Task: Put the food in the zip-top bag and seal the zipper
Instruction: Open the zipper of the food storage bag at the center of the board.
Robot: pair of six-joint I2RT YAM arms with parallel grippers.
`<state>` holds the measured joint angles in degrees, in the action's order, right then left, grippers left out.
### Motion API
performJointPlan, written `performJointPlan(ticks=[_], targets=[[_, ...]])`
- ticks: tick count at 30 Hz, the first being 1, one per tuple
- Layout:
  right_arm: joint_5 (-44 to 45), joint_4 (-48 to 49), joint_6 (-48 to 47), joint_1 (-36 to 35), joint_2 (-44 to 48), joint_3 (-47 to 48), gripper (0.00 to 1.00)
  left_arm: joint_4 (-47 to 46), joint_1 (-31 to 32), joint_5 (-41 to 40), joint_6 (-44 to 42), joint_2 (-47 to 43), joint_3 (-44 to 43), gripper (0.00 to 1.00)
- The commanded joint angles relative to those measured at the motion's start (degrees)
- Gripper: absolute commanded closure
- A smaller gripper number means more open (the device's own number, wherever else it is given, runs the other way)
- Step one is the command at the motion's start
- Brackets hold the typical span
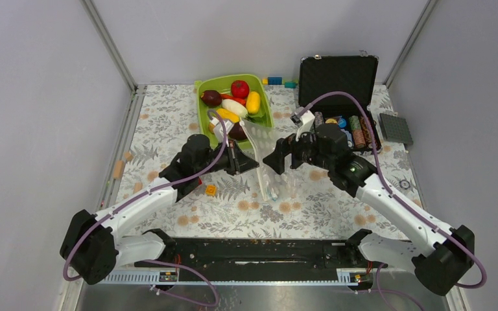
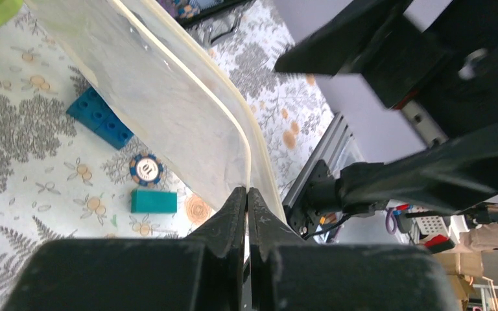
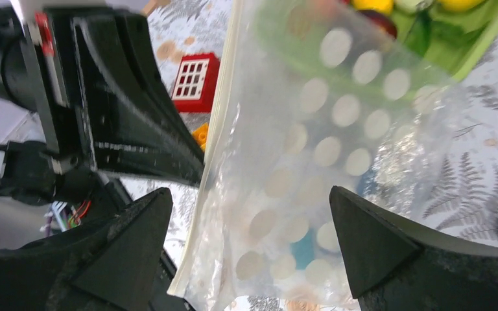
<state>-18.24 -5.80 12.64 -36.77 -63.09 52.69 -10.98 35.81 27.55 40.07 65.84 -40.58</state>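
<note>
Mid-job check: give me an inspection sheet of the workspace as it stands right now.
Surface: floral cloth, flat, no spill seen.
Job's things: food piled in the green tray; zip-top bag held up between the arms, no food seen inside; zipper pinched near its middle.
Clutter: open black case with poker chips, grey plate, blue block, teal block, orange block, red block.
Grippers: left gripper shut on the bag's zipper edge; right gripper open, jaws either side of the bag.
Cables: purple cables along both arms, no snag seen.
Surroundings: grey walls, frame posts; boxes and a white basket also seen.
</note>
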Motion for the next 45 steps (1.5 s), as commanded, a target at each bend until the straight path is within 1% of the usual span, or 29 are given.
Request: performJointPlan(ticks=[1, 6, 8, 15, 22, 28, 32, 38, 41, 45], targets=[[7.82, 0.56, -2.53, -0.35, 1.75, 3.29, 0.01, 5.50, 2.32, -3.66, -3.76, -2.27, -4.10, 1.00], [12.07, -4.66, -1.07, -1.27, -2.10, 8.93, 0.00, 5.48, 3.65, -4.42, -3.95, -2.69, -3.98, 1.00], [12.77, -5.91, -1.01, -1.96, -3.44, 9.69, 0.00, 5.47, 3.81, -4.80, -3.93, -2.72, -4.01, 1.00], [12.60, -6.43, 0.16, -4.11, -3.88, 7.42, 0.00, 5.62, 4.00, -4.49, -4.32, -2.76, -4.25, 1.00], [12.55, -7.09, 0.38, -6.42, -6.61, 7.54, 0.00, 5.71, 4.30, -4.01, -4.54, -1.92, -4.88, 1.00], [15.50, -8.36, 0.86, -7.10, -9.69, 8.43, 0.00, 5.74, 4.41, -4.30, -4.60, -2.15, -4.86, 1.00], [20.83, -9.58, 1.87, -7.19, -9.68, 8.66, 0.00, 6.87, 4.46, -5.05, -5.15, -2.70, -5.20, 1.00], [25.87, -11.27, 2.29, -7.22, -8.76, 8.40, 0.00, 8.82, 4.52, -7.34, -5.52, -3.63, -5.25, 1.00], [26.62, -11.41, 2.65, -7.19, -8.23, 7.95, 0.00, 10.30, 4.48, -9.32, -5.61, -4.03, -5.60, 1.00], [24.28, -8.98, 2.99, -7.24, -7.11, 6.32, 0.00, 10.89, 4.52, -10.79, -5.65, -3.94, -6.12, 1.00]])
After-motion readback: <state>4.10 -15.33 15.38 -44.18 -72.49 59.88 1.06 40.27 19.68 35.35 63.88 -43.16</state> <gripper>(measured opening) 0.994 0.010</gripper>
